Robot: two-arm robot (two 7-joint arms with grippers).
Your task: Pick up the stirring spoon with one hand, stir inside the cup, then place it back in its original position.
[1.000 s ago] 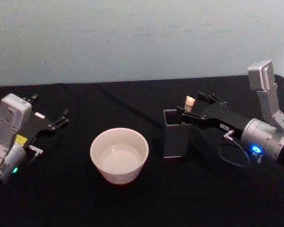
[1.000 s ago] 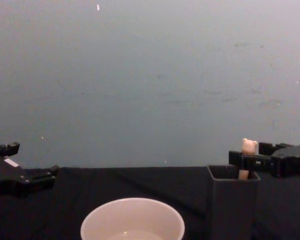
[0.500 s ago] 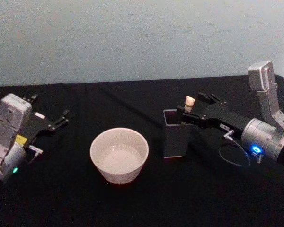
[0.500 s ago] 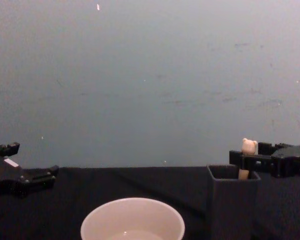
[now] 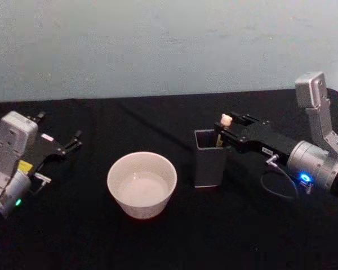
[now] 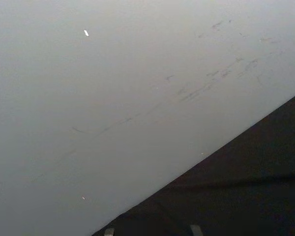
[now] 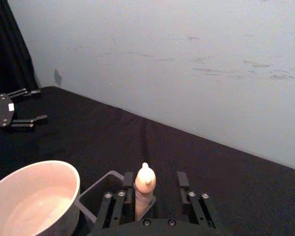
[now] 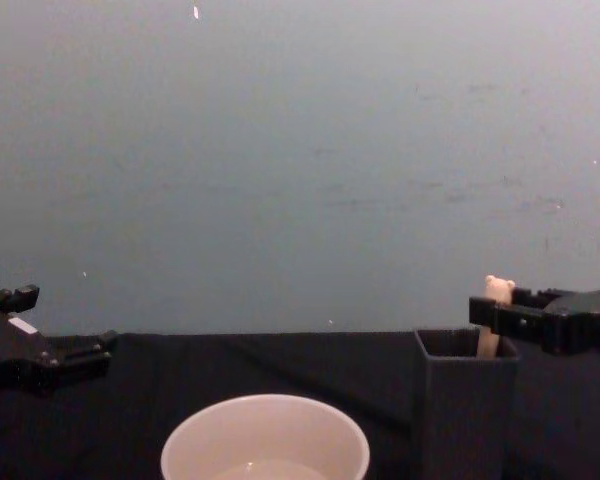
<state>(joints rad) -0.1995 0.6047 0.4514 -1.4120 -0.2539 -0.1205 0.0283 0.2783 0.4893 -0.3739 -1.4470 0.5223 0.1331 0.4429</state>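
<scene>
The right claw (image 7: 155, 177) reaches in over the right rim of the square dark grey holder (image 5: 209, 166). Its fingers (image 7: 183, 183) are spread to either side of the stirring spoon (image 7: 144, 187). The claw is open, not closed on the handle. The right wrist view shows a clear gap on one side of the handle. On the other side the finger sits just beside it, and whether they touch cannot be told.

The spoon stands nearly upright in the holder, near its right wall, with the bear-shaped head above the rim. The holder's walls hide the stem and the bowl.

The cup (image 5: 142, 183) sits on the black worktop (image 5: 242, 236) to the holder's left, with a strip of bare cloth between them. There is open room in front of both and towards the pale wall (image 5: 158, 45) behind.

The left claw (image 5: 72, 142) rests well apart, near the worktop's left side. Its fingers are spread and hold nothing.

In the chest view the bottom edge cuts off the lower part of the cup and the holder. The right edge cuts off the right claw's body, and its fingers cross in front of the spoon's handle. The left wrist view takes in wall and a slanting worktop edge.
</scene>
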